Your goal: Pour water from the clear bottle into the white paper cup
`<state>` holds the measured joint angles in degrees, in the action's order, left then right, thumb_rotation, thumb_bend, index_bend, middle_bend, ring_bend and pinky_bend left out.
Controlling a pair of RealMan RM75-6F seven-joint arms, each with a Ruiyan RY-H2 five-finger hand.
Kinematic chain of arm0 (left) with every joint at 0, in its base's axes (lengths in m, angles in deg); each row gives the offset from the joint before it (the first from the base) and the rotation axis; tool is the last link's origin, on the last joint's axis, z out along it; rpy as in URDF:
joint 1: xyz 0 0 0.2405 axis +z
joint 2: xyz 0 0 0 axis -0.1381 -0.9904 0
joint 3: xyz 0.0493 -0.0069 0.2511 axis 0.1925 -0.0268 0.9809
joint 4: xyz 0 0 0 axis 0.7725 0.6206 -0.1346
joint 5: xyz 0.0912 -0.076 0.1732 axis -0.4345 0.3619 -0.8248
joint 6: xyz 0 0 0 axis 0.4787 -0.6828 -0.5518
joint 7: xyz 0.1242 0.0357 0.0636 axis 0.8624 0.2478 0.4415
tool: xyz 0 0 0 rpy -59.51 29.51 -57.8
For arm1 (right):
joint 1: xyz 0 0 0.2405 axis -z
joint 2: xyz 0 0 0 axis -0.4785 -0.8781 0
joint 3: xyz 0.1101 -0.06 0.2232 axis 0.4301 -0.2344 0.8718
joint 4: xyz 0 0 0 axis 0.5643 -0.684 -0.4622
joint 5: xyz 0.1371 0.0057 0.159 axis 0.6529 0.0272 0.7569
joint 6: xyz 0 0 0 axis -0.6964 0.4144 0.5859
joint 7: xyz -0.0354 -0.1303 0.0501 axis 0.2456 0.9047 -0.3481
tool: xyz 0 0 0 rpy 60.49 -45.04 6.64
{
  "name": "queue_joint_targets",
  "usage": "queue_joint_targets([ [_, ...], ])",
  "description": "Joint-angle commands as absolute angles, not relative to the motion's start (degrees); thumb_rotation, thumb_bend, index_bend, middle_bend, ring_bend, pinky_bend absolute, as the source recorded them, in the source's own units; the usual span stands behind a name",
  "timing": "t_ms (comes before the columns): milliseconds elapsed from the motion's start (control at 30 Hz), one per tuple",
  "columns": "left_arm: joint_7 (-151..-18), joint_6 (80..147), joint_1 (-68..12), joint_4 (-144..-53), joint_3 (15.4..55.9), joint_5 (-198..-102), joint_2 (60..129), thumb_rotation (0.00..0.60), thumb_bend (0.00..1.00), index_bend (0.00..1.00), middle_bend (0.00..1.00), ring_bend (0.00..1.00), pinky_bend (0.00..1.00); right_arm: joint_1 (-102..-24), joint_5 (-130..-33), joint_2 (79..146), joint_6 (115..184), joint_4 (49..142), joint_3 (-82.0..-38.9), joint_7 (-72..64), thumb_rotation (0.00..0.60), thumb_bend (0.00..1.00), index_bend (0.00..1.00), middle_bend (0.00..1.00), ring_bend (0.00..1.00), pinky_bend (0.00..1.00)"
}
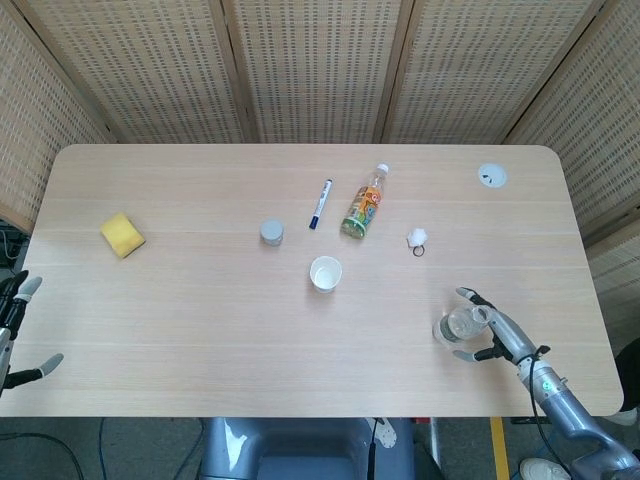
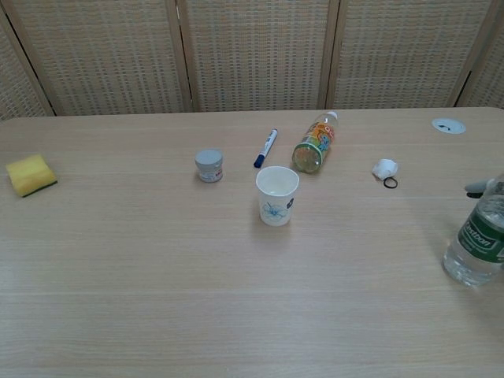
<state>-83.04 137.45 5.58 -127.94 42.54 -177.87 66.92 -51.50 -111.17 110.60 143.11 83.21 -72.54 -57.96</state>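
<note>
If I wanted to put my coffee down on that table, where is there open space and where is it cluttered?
The near-left stretch, in front of the yellow sponge and left of the white paper cup, is bare wood. So is the far-left corner. It's crowded mid-table around the small grey jar, blue marker and lying orange bottle, and where the right hand reaches the clear bottle.

clear bottle [image 1: 456, 326] upright, white paper cup [image 1: 325, 273] upright

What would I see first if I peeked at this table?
Probably the robot's right hand reaching around the clear bottle near the table's front right edge. Next, the white paper cup standing alone in the middle, and the bright yellow sponge far off to the left.
</note>
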Motion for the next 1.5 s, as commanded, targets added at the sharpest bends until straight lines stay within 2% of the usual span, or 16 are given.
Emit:
queue_joint_targets([
  [33, -83.3, 137.3, 5.5, -127.8, 42.5, -177.6, 66.9, 0.6, 0.02, 0.0, 0.0, 0.0, 0.0, -52.0, -110.0, 111.7, 142.6, 83.2, -72.1, -57.3, 0.6, 0.0, 0.0, 0.0, 0.0, 0.0],
  [433, -84.0, 136.9, 5.3, -127.7, 42.2, -176.8, 66.7, 0.6, 0.02, 0.0, 0.0, 0.0, 0.0, -52.2, -104.4, 114.9, 141.2, 85.1, -69.5, -60.1, 0.6, 0.0, 0.02, 0.01, 0.0, 0.0],
  [567, -83.9, 136.8, 5.2, -127.7, 42.2, -176.7, 66.7, 0.6, 0.02, 0.0, 0.0, 0.0, 0.0, -52.8, -104.2, 114.8, 139.6, 86.1, -69.6, -63.8, 0.6, 0.0, 0.11, 0.1, 0.0, 0.0],
  [667, -83.8, 136.8, 5.2, -127.7, 42.2, -176.6, 66.8, 0.6, 0.02, 0.0, 0.0, 0.0, 0.0, -53.4, -104.5, 114.9, 138.9, 85.8, -69.9, -65.5, 0.6, 0.03, 0.2, 0.21, 0.01, 0.0],
  [800, -83.8, 136.7, 5.2, -127.8, 42.2, -176.5, 66.7, 0.6, 0.02, 0.0, 0.0, 0.0, 0.0, -53.6, -103.3, 115.9, 138.4, 85.1, -69.2, -65.5, 0.6, 0.27, 0.38, 0.38, 0.17, 0.03],
  [933, -84.1, 136.6, 5.1, -127.8, 42.1, -176.3, 66.6, 0.6, 0.02, 0.0, 0.0, 0.0, 0.0, -53.2, -102.0, 116.9, 139.8, 85.1, -67.9, -64.1, 0.6, 0.54, 0.51, 0.51, 0.37, 0.22],
  [1033, -84.2, 136.5, 5.0, -127.7, 42.1, -176.2, 66.6, 0.6, 0.02, 0.0, 0.0, 0.0, 0.0, -52.8, -101.5, 117.7, 142.6, 85.8, -66.4, -61.8, 0.6, 0.68, 0.54, 0.55, 0.44, 0.39],
  [1133, -84.4, 136.5, 5.1, -127.7, 42.1, -176.1, 66.5, 0.6, 0.02, 0.0, 0.0, 0.0, 0.0, -53.3, -101.1, 117.4, 143.9, 87.4, -65.1, -58.3, 0.6, 0.74, 0.54, 0.56, 0.45, 0.51],
  [1233, -84.9, 136.7, 5.1, -127.7, 42.0, -176.1, 66.4, 0.6, 0.02, 0.0, 0.0, 0.0, 0.0, -54.4, -99.8, 116.8, 144.8, 89.6, -63.0, -50.1, 0.6, 0.76, 0.54, 0.56, 0.45, 0.57],
  [1500, -85.5, 136.5, 5.0, -127.7, 41.9, -175.8, 66.1, 0.6, 0.02, 0.0, 0.0, 0.0, 0.0, -58.4, -94.0, 117.3, 145.4, 94.2, -58.4, -19.3, 0.6, 0.8, 0.54, 0.56, 0.48, 0.61],
])
